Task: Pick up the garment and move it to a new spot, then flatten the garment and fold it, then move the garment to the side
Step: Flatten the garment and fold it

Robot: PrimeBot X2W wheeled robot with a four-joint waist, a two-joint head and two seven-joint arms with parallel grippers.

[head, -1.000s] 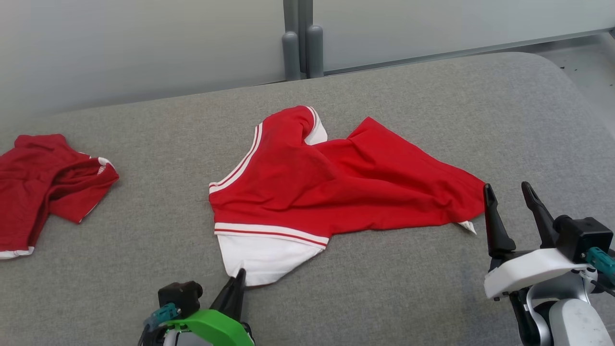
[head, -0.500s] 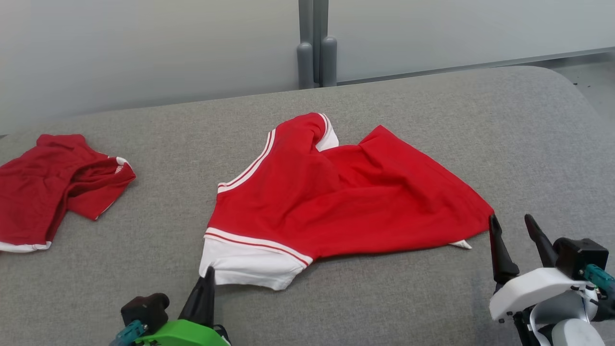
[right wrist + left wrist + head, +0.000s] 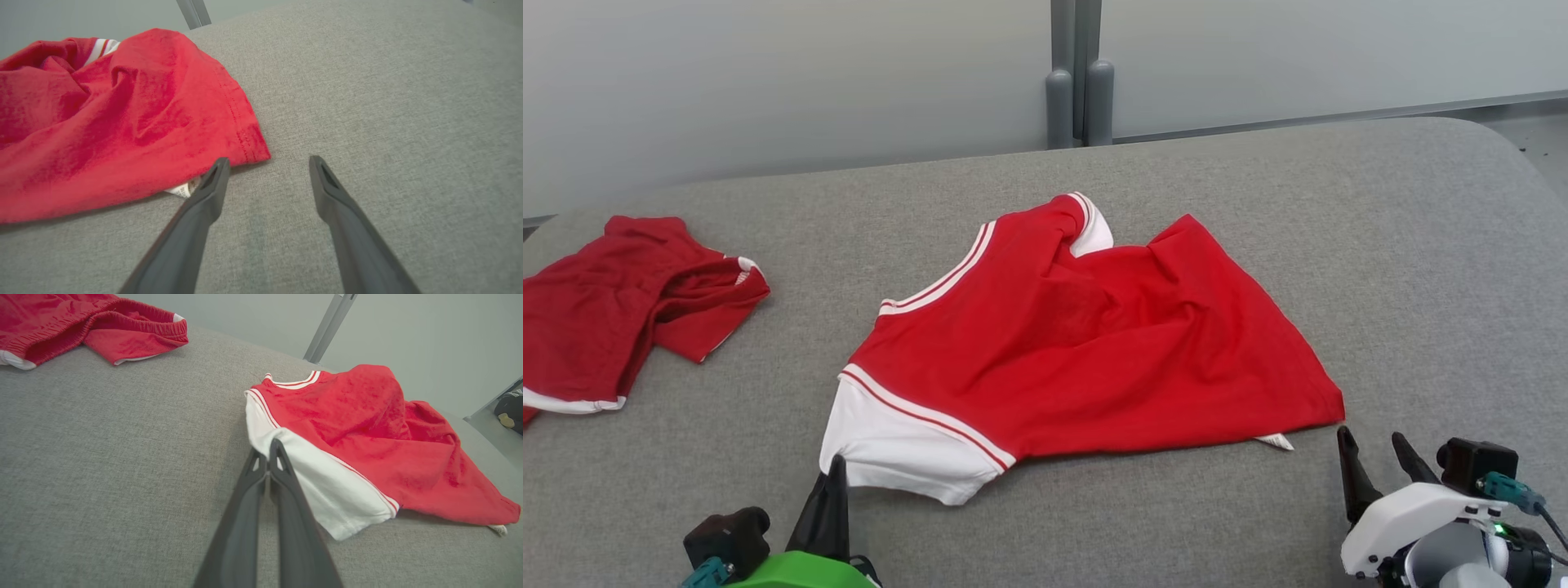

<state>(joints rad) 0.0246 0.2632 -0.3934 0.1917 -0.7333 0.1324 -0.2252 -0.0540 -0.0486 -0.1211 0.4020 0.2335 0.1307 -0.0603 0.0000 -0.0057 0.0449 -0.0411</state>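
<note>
My left gripper (image 3: 267,451) pinches the white sleeve (image 3: 327,486) of the red garment (image 3: 367,428); a darker red cloth (image 3: 102,326) lies well apart

An office-like test room is suggested by frosted partition panels (image 3: 768,82) and grey posts (image 3: 1059,106) behind the fabric-covered table's (image 3: 1421,245) far edge.

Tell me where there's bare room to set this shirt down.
Free: grey surface right of the shirt; the gap between it and the darker red garment; the strip behind. Crowded: near edge, by the left gripper and right gripper.
</note>
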